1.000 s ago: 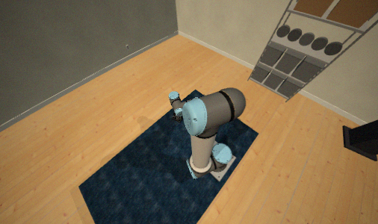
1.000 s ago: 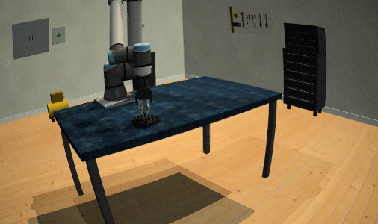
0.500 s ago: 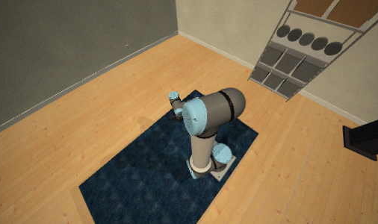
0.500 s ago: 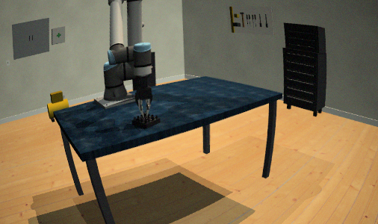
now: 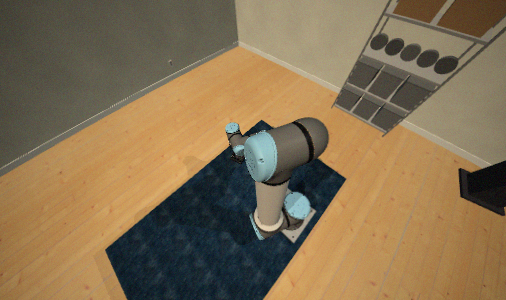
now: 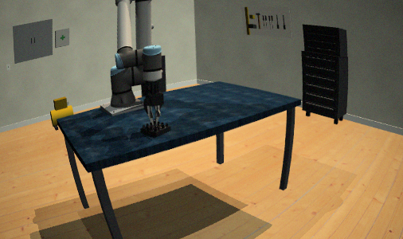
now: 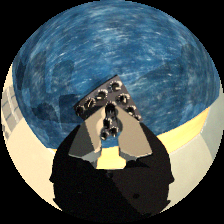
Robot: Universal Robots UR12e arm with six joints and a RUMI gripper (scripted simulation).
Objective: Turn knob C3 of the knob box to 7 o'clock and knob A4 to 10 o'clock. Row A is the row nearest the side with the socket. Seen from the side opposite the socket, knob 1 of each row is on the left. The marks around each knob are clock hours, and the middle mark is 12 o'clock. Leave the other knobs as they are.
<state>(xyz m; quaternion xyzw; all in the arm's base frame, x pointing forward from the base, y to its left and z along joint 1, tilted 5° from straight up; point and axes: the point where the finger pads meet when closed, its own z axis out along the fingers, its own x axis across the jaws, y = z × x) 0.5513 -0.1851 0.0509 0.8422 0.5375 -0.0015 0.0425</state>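
The knob box (image 6: 162, 130) (image 7: 95, 102) is a small dark box with rows of round knobs, lying on the blue table (image 6: 228, 99) (image 5: 187, 225) in front of the arm's base. My gripper (image 6: 154, 122) (image 7: 110, 106) points straight down onto the box. In the wrist view its two fingers stand narrow around one knob (image 7: 110, 121) in the middle part of the box. I cannot tell which row and number that knob is, and no clock marks can be read. In the top view the arm's elbow hides the box and the fingers.
The arm's base plate (image 6: 111, 107) (image 5: 301, 231) sits at the table's back edge. A yellow object (image 6: 61, 111) stands off the table's left end. A black drawer cabinet (image 6: 324, 72) stands by the right wall.
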